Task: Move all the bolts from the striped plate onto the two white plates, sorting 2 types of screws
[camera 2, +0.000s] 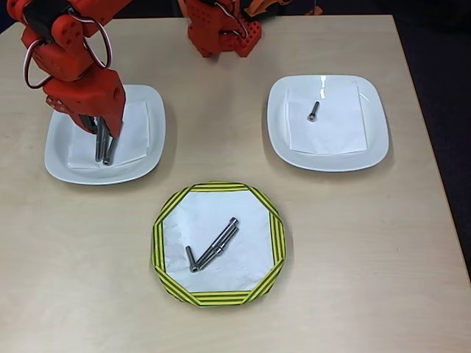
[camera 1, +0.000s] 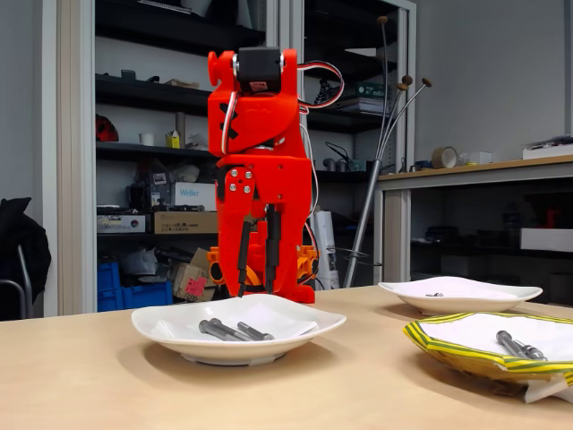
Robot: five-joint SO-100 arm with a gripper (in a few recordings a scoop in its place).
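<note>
An orange SO-100 arm hangs its gripper (camera 2: 103, 140) over the left white plate (camera 2: 147, 158) in the overhead view, fingers (camera 1: 244, 260) pointing straight down above three long bolts (camera 2: 104, 151) lying on that plate's paper liner. In the fixed view the dark fingers stand slightly parted and clear of the plate, with nothing visible between them; the pincer reads as a little open and empty.

The right white plate (camera 2: 372, 125) carries a single short bolt (camera 2: 313, 112) near its middle. The striped plate (camera 2: 221, 297), nearest the camera edge of the table in the overhead view, holds two long bolts (camera 2: 221, 241) pressed together on a diagonal and one short bolt (camera 2: 190, 259) touching their lower ends.

Sorting looks roughly half done: long ones go left, short ones right. The next pick is best made with the arm lifted high enough to clear the plate rim before it swings across. On the striped plate the three pieces crowd each other, so closing the fingers across a long bolt's shaft near its free upper end, away from the short one, should lift a single bolt without dragging its neighbours
</note>
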